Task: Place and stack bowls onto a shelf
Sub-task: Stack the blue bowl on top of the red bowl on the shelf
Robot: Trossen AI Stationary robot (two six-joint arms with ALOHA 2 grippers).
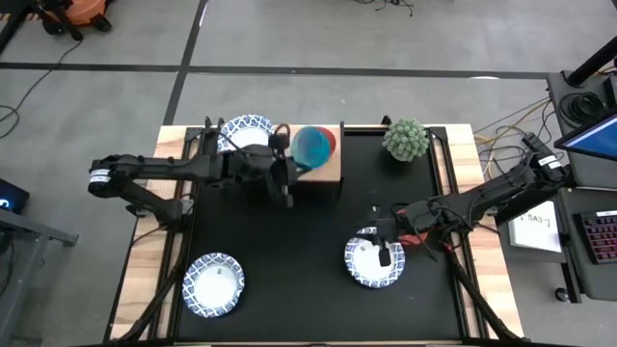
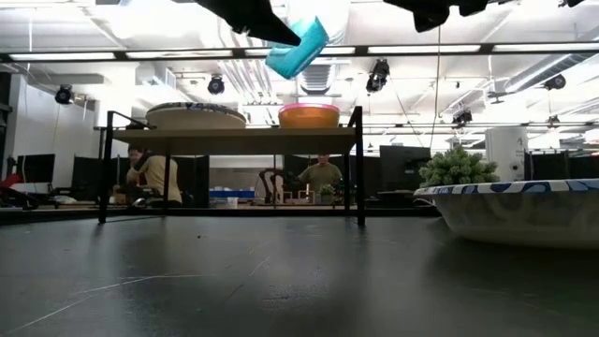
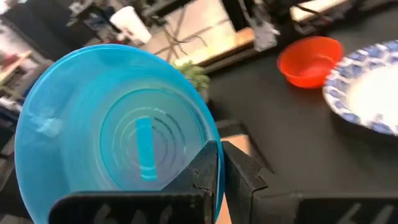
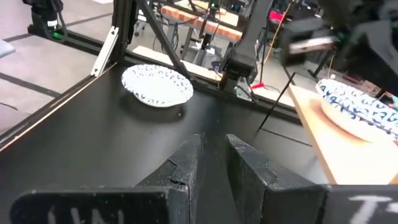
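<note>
The shelf (image 1: 323, 172) stands at the table's far side. A wide blue-rimmed bowl (image 1: 246, 133) rests on its left part and a reddish bowl (image 2: 309, 114) on its right part. My left gripper (image 1: 289, 169) is shut on the teal bowl (image 1: 310, 146), which it holds tilted above the reddish bowl. My right gripper (image 4: 214, 146) hangs empty, its fingers a little apart, high over another wide bowl (image 1: 374, 262) on the table's right. A third wide bowl (image 1: 214, 282) sits at the near left. My left gripper pinches the teal bowl's rim (image 3: 208, 134) between its two fingers, one finger on each face of the wall. The fingers come from the table's left, over the shelf. The bowl is lifted clear and tilted steeply (image 2: 298, 49) above the shelf.
A green spiky plant (image 1: 406, 140) stands at the far right, beside the shelf. A small red bowl (image 3: 309, 59) sits on the table next to the right-hand wide bowl, under my right arm. People sit in the room behind the table (image 2: 154, 176).
</note>
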